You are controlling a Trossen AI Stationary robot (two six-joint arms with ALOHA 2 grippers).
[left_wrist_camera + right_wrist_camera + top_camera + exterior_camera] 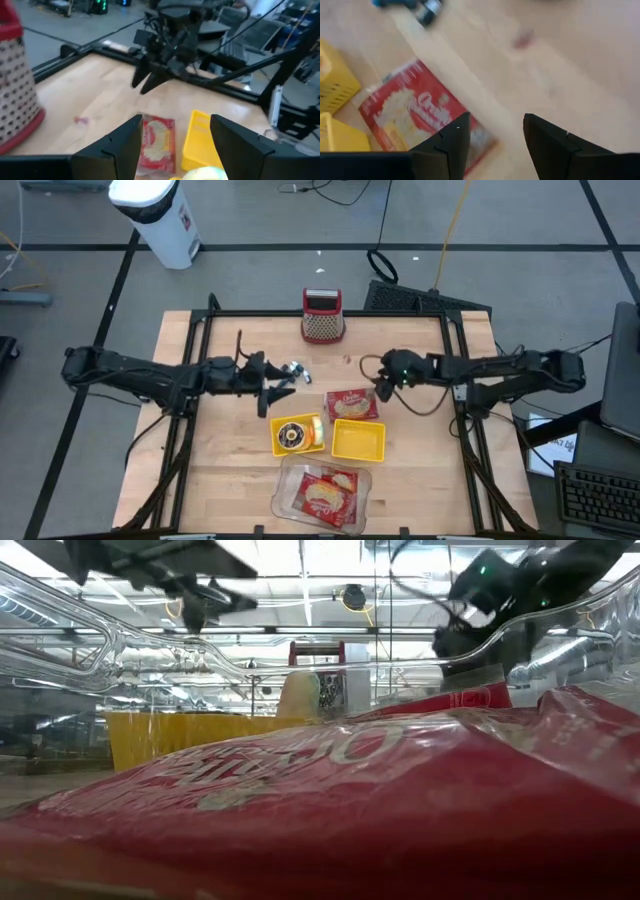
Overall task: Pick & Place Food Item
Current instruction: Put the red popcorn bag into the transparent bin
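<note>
Dark fingers of the right gripper (492, 145) stand apart with nothing between them, and it hangs just above the table's wood beside a red packet (351, 404), likely so it can drop down and grab it. That packet lies flat near the middle of the table (420, 480), shiny, with a picture of pale food on it. Just nearer is a yellow tub (358, 440), and nearer still a clear tray (290, 490) with two more red packets inside. The left gripper (281, 392) waits to the left, also open and empty.
</note>
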